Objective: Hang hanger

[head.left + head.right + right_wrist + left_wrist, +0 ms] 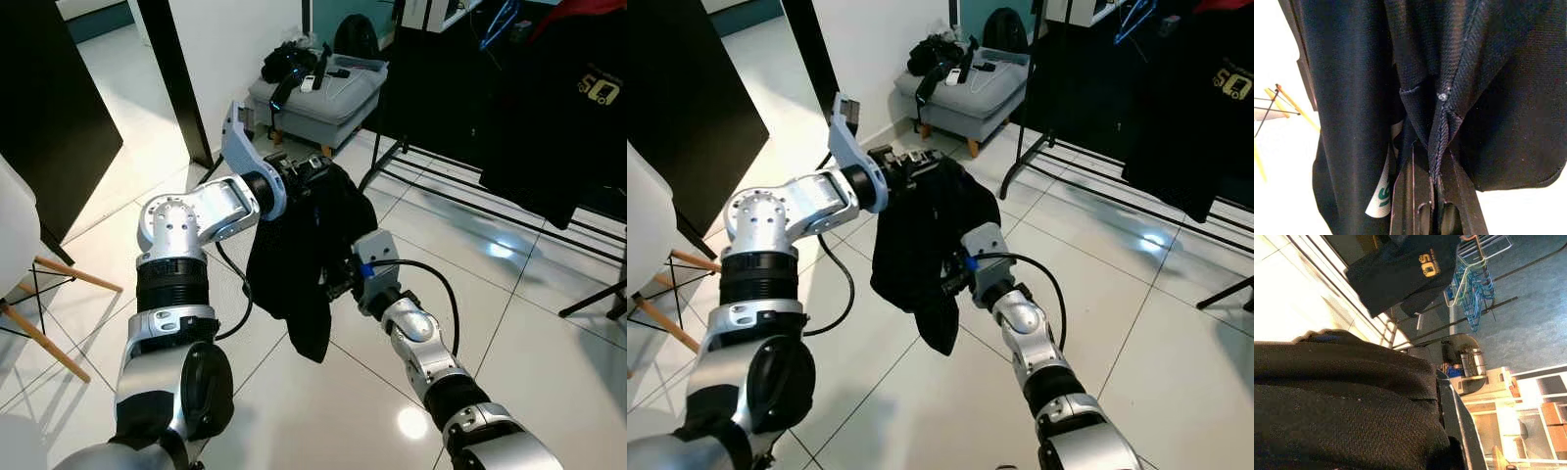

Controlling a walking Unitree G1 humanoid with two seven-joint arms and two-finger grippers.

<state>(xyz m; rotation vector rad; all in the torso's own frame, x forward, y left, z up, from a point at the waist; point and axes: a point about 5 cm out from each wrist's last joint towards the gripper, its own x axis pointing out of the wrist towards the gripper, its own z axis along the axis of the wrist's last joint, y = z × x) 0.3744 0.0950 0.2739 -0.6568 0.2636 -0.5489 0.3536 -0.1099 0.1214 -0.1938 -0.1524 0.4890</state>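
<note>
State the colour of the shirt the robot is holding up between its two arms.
Black. The shirt shows best in the left eye view.

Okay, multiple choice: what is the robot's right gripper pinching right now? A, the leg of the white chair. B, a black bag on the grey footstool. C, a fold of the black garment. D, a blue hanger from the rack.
C: in the right wrist view the right gripper has its two black fingers closed on a stitched seam of the black garment, which hangs between both arms.
</note>
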